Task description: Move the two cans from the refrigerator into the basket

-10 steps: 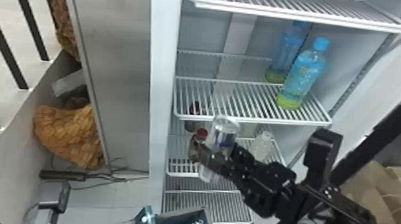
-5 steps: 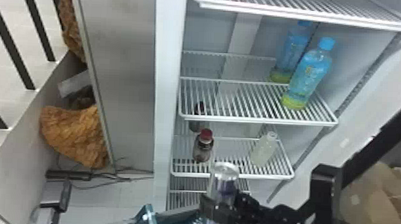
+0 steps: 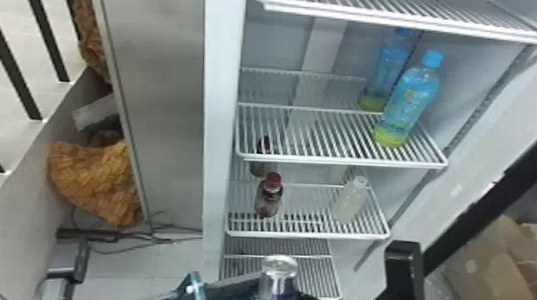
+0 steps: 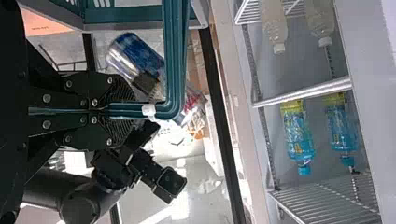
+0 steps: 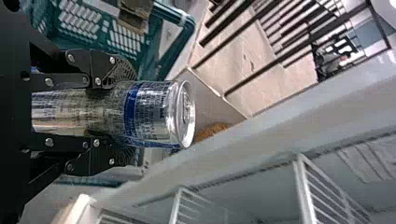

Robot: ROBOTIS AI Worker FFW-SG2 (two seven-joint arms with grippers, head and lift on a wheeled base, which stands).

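Can [image 5: 154, 112], one: upright in the head view, near and clear of the shelves, beside the basket [image 5: 176, 16]. Whether it is over the opening, cannot tell.

Right gripper [image 5: 133, 114]: fingers parted by the can's width, one pressed to each side of its body; grip looks firm.

Left gripper [image 4: 133, 110]: fingers together on the basket's teal handle [image 4: 174, 56], apparently steadying it.

Basket: near, in front of the fridge [image 3: 222, 93], left of the can in the head view. Contents partly in sight, a brown item [image 5: 135, 14] among them; whether a can lies within, cannot tell.

Fridge stock: two blue bottles [image 3: 406, 106] at right, upper shelf; two red-capped bottles [image 3: 269, 197] at left and two pale bottles [image 3: 350, 203] at right, shelf below.

Progress: this can is out of the fridge, not yet released. Outstanding for it: bring over the opening, lower, let go. Whether it is first or second of the pair, cannot tell; the task is judged part done. Hazard: the can's base catching the rim or handle.
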